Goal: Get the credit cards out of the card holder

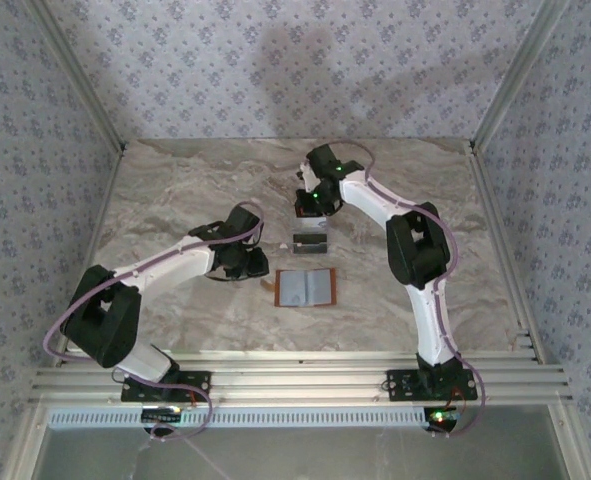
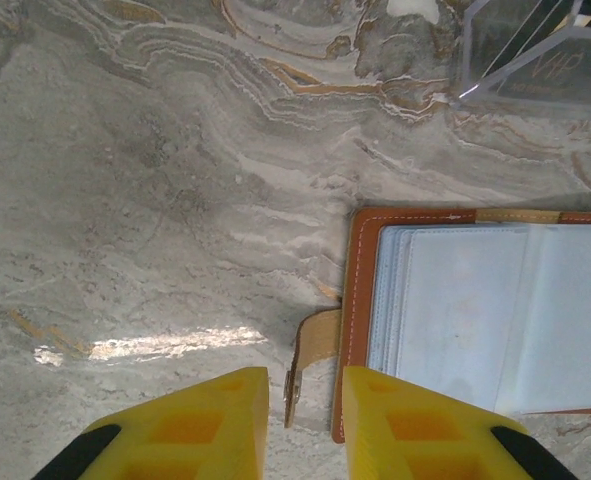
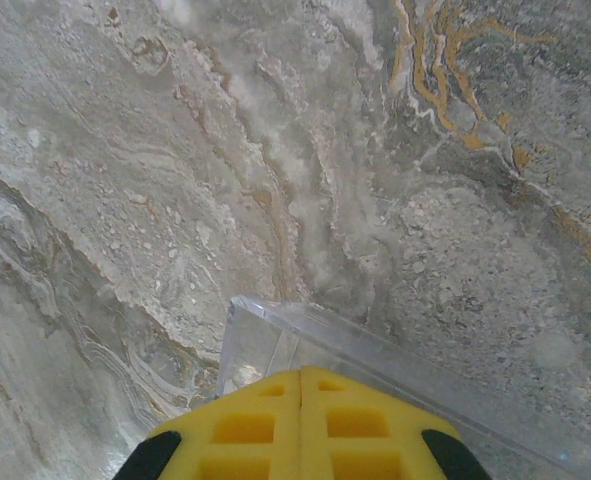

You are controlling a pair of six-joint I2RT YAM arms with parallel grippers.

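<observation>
- Table [image 1: 175, 190]: a marbled grey-and-ochre slab; both arms reach out over it from the near edge.
- Card holder [image 1: 305, 287]: lies opened flat on the table between the two arms, orange-brown leather border outward and pale grey-blue sleeves facing up.
- Clasp tab [image 2: 315, 345]: a short tan strap projecting from the card holder's left edge, its end curling up off the marble.
- Credit cards: single cards cannot be made out in the sleeves from either the overhead or the left wrist view.
- Left gripper [image 2: 307, 380]: low over the card holder's left edge. Its yellow fingers stand apart by a narrow gap and the clasp tab runs into that gap. Nothing is visibly clamped, and I cannot tell whether the fingers touch the tab.
- Clear plastic container [image 3: 275, 340]: a see-through, box-like piece on the table just beyond the card holder, apart from it. In the overhead view something grey and dark shows in it, too small to name.
- Right gripper [image 3: 300, 375]: at the clear plastic container, fingers almost closed, most likely on its thin clear wall.
</observation>
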